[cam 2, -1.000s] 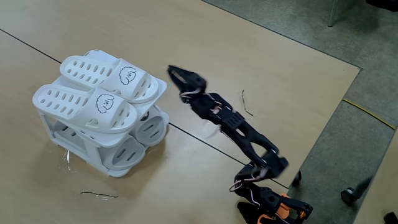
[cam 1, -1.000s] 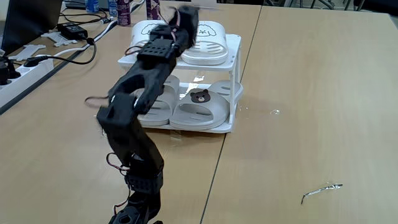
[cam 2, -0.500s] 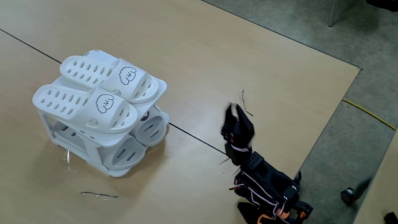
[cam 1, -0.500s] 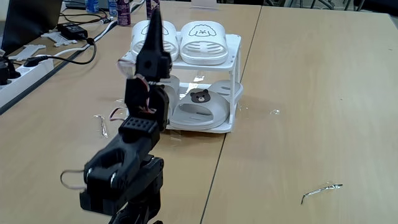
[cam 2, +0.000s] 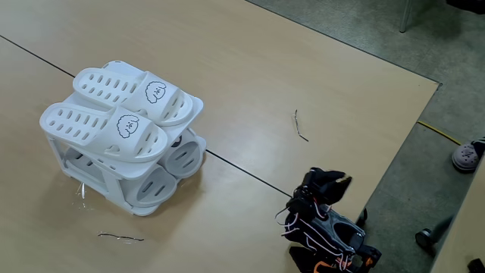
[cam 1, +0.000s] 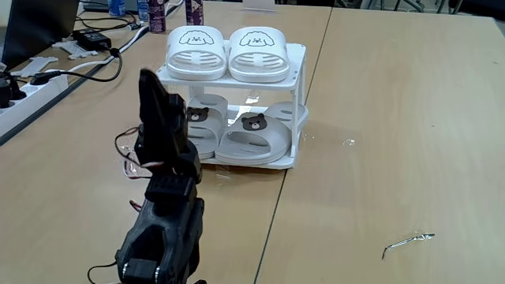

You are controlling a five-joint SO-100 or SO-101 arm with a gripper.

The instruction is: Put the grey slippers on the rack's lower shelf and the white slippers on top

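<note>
Both white slippers (cam 1: 228, 53) lie on top of the rack (cam 1: 297, 87), upper centre of a fixed view; the grey slippers (cam 1: 254, 136) fill the lower shelf (cam 1: 268, 160). The claw (cam 1: 148, 83) holds nothing; how far it is open, if at all, I cannot tell. One risk, I judge: the folded arm clipping the surface.

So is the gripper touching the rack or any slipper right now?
Apart. In a fixed view the gripper is folded back near the arm's base, with bare table between it and the rack.
</note>
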